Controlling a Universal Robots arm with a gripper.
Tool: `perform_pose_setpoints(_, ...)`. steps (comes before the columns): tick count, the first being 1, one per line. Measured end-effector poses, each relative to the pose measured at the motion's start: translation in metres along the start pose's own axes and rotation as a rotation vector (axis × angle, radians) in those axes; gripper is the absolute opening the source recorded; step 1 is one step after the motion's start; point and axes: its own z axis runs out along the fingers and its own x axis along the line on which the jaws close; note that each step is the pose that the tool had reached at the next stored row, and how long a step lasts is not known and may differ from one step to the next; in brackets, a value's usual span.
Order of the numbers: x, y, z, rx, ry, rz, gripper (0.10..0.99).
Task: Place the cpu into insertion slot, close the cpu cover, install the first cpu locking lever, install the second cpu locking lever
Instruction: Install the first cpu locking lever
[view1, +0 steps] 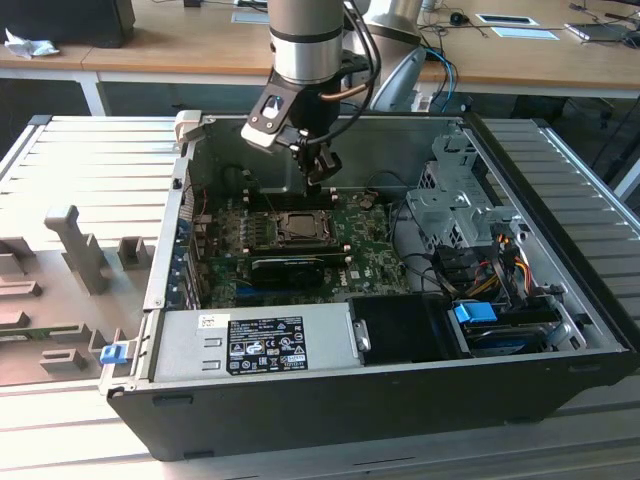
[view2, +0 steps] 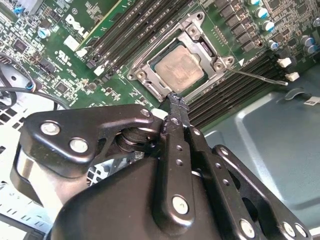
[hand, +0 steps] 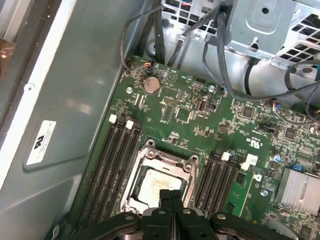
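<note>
While closed, empty, end effector (view2: 175, 102) hovers over cpu cover (view2: 147, 70).

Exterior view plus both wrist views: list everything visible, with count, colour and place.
Computer case: one, black, open, on the ribbed metal table.
Circuit board: one, green, inside the case.
Chip: one, pale grey, mid-board.
Cover frame: one, silver, flat around the chip.
Lever: one, silver rod, sticking out beside the cover frame.
Memory slots: two banks, black, flanking the chip.
Coin battery: one, silver, near the board's edge.
Power supply: one, grey, beside the board.
Drive cage: one, grey, exterior view's right.
Arm: one, grey, above the case.
Pincer: one, black, shut, empty, over the cover frame's edge.
</note>
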Motion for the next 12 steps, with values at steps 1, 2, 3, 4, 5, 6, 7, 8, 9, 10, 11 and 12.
perform_pose_setpoints(1,0.0000,0.0000,0.0000,0.000,0.0004,-0.004,0.106)
perform_pose_setpoints(2,0.0000,0.0000,0.0000,0.000,0.0006,-0.007,0.106)
perform_pose_setpoints(3,0.0000,0.0000,0.0000,0.000,0.0010,-0.011,0.106)
perform_pose_setpoints(4,0.0000,0.0000,0.0000,0.000,0.0013,-0.014,0.106)
perform_pose_setpoints(5,0.0000,0.0000,0.0000,0.000,0.0017,-0.019,0.106)
perform_pose_setpoints(6,0.0000,0.0000,0.0000,0.000,0.0025,-0.027,0.106)
perform_pose_setpoints(7,0.0000,0.0000,0.0000,0.000,0.0027,-0.030,0.106)
perform_pose_setpoints(8,0.0000,0.0000,0.0000,0.000,0.0030,-0.034,0.106)
perform_pose_setpoints(9,0.0000,0.0000,0.0000,0.000,0.0037,-0.041,0.106)
perform_pose_setpoints(10,0.0000,0.0000,0.0000,0.000,0.0042,-0.047,0.106)
perform_pose_setpoints(11,0.0000,0.0000,0.0000,0.000,0.0047,-0.052,0.106)
perform_pose_setpoints(12,0.0000,0.0000,0.0000,-0.001,0.0050,-0.056,0.106)
